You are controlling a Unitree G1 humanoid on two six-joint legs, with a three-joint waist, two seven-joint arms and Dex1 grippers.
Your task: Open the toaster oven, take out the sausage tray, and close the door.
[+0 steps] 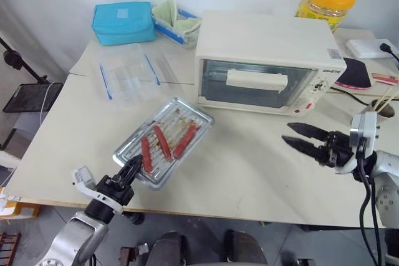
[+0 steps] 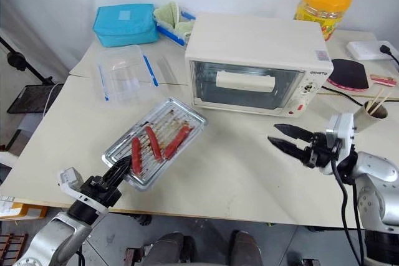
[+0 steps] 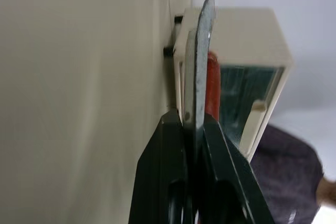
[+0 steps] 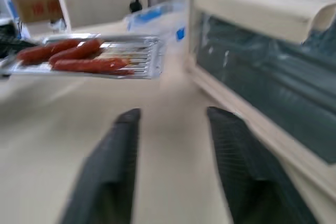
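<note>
Left eye view: toaster oven [image 1: 268,60] sits toward the back of the counter [image 1: 249,166], and its door [image 1: 259,85] is shut, cream bar handle [image 1: 257,80] across the dark glass. That oven's our landmark.

Sausage tray [image 1: 163,141] is out, front-left of the oven and its far end close to it, w/ three red sausages [image 1: 163,142] lying on the ridges. Left gripper [image 1: 129,171] has its jaws clamped on the tray's near corner, the one farthest from the oven. Left wrist view confirms it: both black fingers [image 3: 168,177] pinch the thin metal edge, oven visible beyond. In the right wrist view the tray looks lifted clear of the counter surface, roughly level.

Right gripper [image 1: 296,135] hangs in front of the oven's right end, below the knob panel, not touching it. Jaws apart, nothing between them. They point across the counter toward the tray. Right wrist view shows the two fingers [image 4: 113,171] spread, w/ the oven door and handle just to one side and the tray farther off.

Behind-left of the oven: clear plastic box w/ blue clips [image 1: 128,73], a blue pouch [image 1: 123,22] and a folded cloth [image 1: 176,20]. Behind the oven's right end, a yellow-lidded jar [image 1: 326,1]. Right of the oven, a power strip [image 1: 368,48].
</note>
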